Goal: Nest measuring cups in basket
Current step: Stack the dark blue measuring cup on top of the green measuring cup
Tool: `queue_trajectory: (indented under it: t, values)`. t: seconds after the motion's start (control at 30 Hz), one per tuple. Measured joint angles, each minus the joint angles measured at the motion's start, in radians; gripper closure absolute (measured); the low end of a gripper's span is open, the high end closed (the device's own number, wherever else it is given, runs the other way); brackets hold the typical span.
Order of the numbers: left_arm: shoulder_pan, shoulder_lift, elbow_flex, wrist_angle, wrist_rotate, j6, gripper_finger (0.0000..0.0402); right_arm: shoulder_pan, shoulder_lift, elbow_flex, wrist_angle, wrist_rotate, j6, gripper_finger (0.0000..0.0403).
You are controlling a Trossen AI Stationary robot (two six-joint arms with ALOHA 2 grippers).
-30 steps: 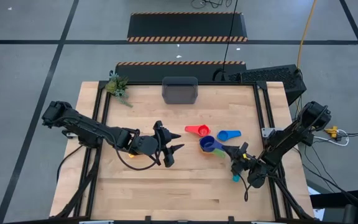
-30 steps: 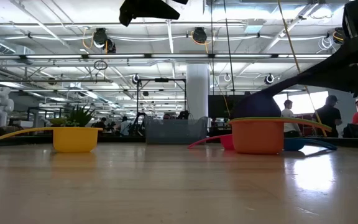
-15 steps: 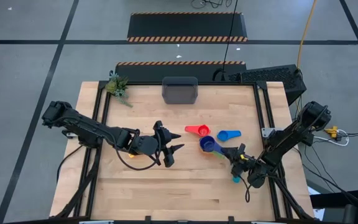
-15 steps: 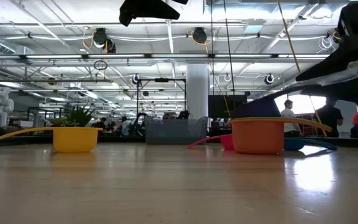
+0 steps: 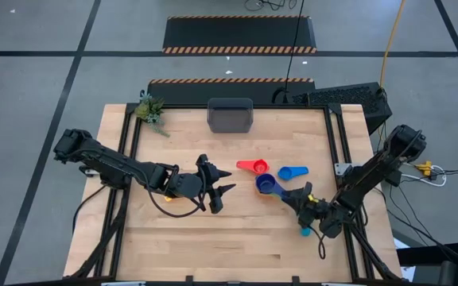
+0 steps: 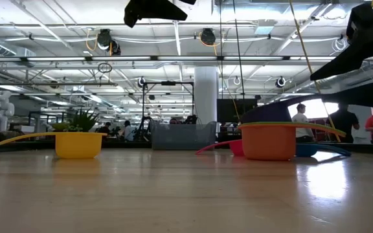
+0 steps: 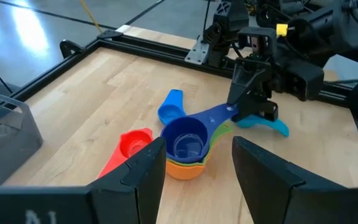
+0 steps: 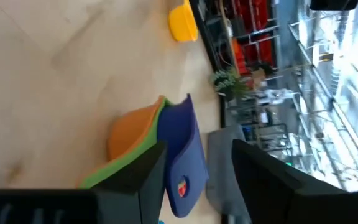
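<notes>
A dark blue cup (image 7: 185, 137) sits nested on a green cup (image 8: 114, 171) and an orange cup (image 6: 269, 141) at mid-table. A red cup (image 5: 253, 167) and a blue cup (image 5: 293, 172) lie just beyond this stack. A cyan cup (image 5: 304, 231) lies near the right arm, and a yellow cup (image 6: 78, 144) stands under the left arm. My right gripper (image 7: 248, 106) is open, its fingers on either side of the dark blue cup's handle end (image 7: 219, 114). My left gripper (image 5: 223, 193) hangs open above the table, left of the stack. The dark grey basket (image 5: 230, 116) stands at the far edge.
A small green plant (image 5: 151, 110) stands at the table's far left corner. Black rails (image 5: 336, 135) run along the table's sides. Bare wood lies along the near edge and between the stack and the basket.
My right gripper has opened beside the dark blue cup's handle, and its wrist has tipped upward. The stack of cups has stayed where it was.
</notes>
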Motion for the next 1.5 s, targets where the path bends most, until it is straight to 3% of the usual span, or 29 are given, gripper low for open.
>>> queue_trajectory:
  t: [0.27, 0.5, 0.63, 0.73, 0.93, 1.23, 1.5]
  values:
    - [0.0, 0.0, 0.0, -0.001, 0.003, -0.002, 0.0215, 0.0, -0.109, 0.0, -0.214, -0.143, 0.205, 0.0229]
    - [0.0, 0.0, 0.0, -0.001, 0.003, -0.002, 0.0215, 0.0, -0.165, 0.0, -0.253, -0.248, 0.281, 0.0229]
    - [0.0, 0.0, 0.0, -0.001, 0.003, -0.002, 0.0215, 0.0, -0.194, 0.0, -0.252, -0.243, 0.28, 0.0229]
    - [0.0, 0.0, 0.0, -0.001, 0.003, -0.002, 0.0215, -0.001, -0.209, 0.0, -0.252, -0.183, 0.307, 0.0229]
    - [0.0, 0.0, 0.0, -0.001, 0.003, -0.002, 0.0215, -0.072, -0.227, 0.0, -0.287, -0.16, 0.511, 0.0232]
    - [0.0, 0.0, 0.0, -0.001, 0.002, 0.003, 0.0215, -0.243, -0.226, 0.023, -0.518, -0.336, 0.814, 0.0277]
    - [0.0, 0.0, 0.0, -0.001, 0.002, 0.018, 0.0215, -0.314, -0.226, 0.024, -0.565, -0.581, 0.857, 0.0308]
